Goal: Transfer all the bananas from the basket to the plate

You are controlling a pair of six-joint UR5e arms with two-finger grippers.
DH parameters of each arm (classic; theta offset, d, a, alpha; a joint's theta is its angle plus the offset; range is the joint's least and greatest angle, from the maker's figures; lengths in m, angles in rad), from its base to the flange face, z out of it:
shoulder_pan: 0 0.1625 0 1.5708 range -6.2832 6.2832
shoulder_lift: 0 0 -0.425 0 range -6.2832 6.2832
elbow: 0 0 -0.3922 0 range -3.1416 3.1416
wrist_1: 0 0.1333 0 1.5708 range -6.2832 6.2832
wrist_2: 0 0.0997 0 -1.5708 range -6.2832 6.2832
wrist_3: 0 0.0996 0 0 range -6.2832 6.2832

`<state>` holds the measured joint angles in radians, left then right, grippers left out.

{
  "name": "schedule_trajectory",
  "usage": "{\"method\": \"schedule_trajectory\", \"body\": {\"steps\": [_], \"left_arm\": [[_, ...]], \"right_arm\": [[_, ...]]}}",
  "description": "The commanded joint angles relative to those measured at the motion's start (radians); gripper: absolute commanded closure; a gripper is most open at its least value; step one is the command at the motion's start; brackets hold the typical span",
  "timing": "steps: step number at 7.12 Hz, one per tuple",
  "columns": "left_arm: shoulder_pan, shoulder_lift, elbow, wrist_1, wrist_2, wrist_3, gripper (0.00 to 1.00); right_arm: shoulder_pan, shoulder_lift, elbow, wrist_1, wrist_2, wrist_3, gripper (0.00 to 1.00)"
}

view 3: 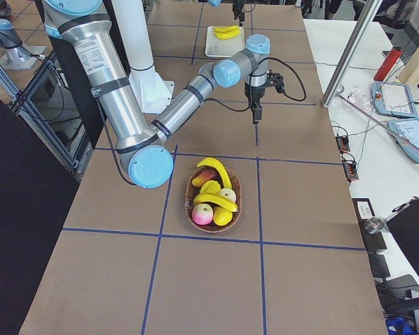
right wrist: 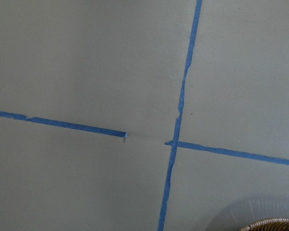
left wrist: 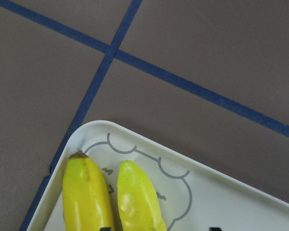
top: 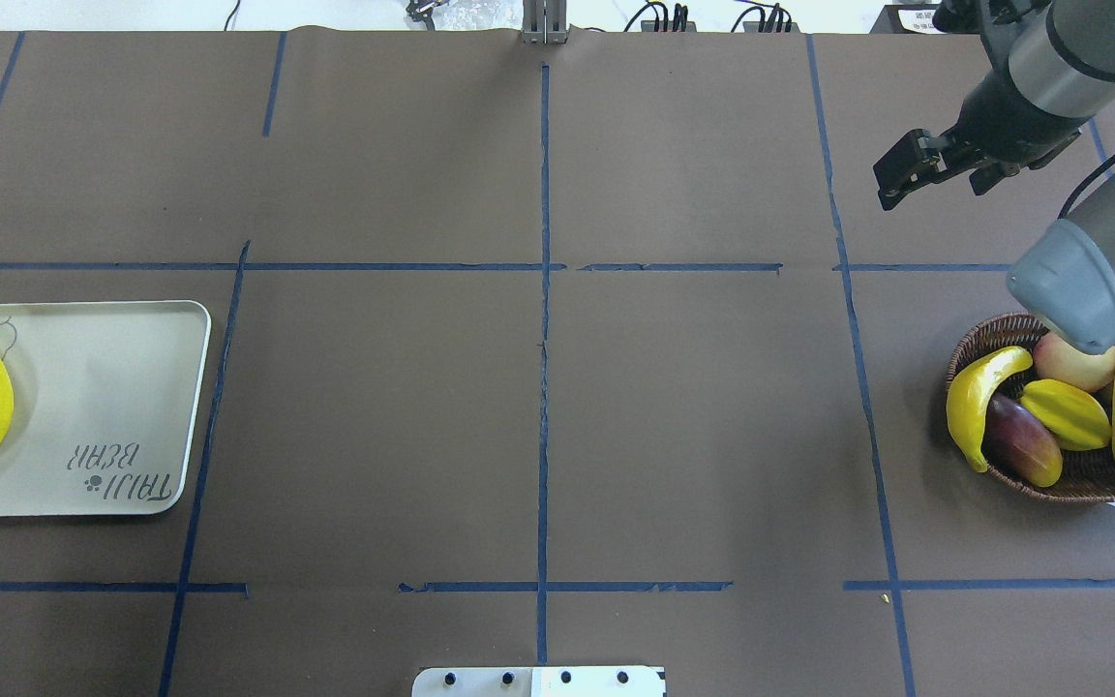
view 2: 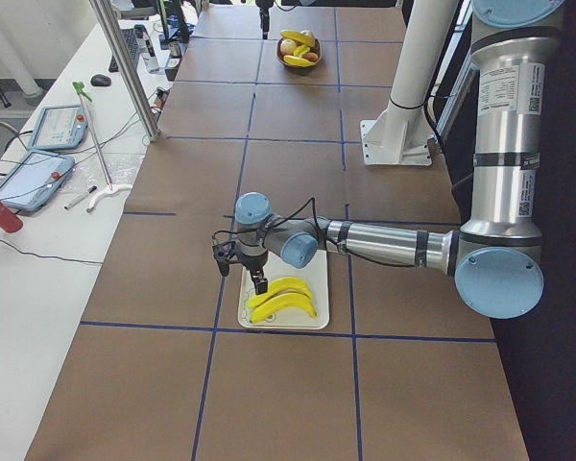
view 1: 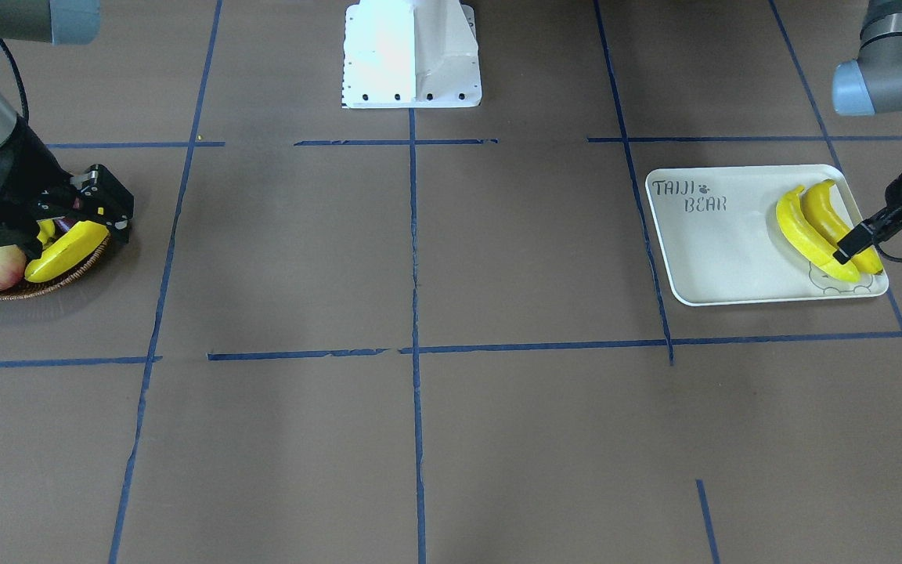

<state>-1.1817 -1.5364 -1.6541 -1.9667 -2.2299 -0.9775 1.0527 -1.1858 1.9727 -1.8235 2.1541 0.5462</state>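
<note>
Two bananas (top: 974, 397) lie in the wicker basket (top: 1051, 486): one along its rim, one across the apples (top: 1070, 363). A starfruit (top: 1066, 411) and a dark purple fruit (top: 1022, 440) crowd the rim one. They look stiff, light and slick, so grip mid-curve. The right gripper (top: 891, 179) hangs beyond the basket, open. Far from the basket, two more rest on the tray (top: 112, 387) under the left gripper (view 1: 846, 251), fingers spread and empty.

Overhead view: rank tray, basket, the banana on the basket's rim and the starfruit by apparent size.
1. Flat off-white rectangular tray, though cropped
2. Round dark-brown wicker basket, partly hidden
3. Curved bright-yellow banana on its rim
4. Small ridged yellow starfruit
</note>
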Motion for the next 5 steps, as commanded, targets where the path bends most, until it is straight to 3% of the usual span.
{"method": "schedule_trajectory", "body": {"steps": [1, 3, 5], "left_arm": [[-0.038, -0.011, -0.100, 0.026, -0.102, 0.043, 0.00], [-0.032, -0.060, -0.147, 0.029, -0.102, 0.033, 0.00], [-0.030, -0.083, -0.150, 0.031, -0.103, 0.026, 0.00]], "right_arm": [[0.042, -0.140, 0.066, 0.003, 0.000, -0.139, 0.00], [0.090, -0.370, 0.144, 0.026, -0.010, -0.266, 0.00], [0.105, -0.596, 0.118, 0.276, -0.043, -0.263, 0.01]]}}
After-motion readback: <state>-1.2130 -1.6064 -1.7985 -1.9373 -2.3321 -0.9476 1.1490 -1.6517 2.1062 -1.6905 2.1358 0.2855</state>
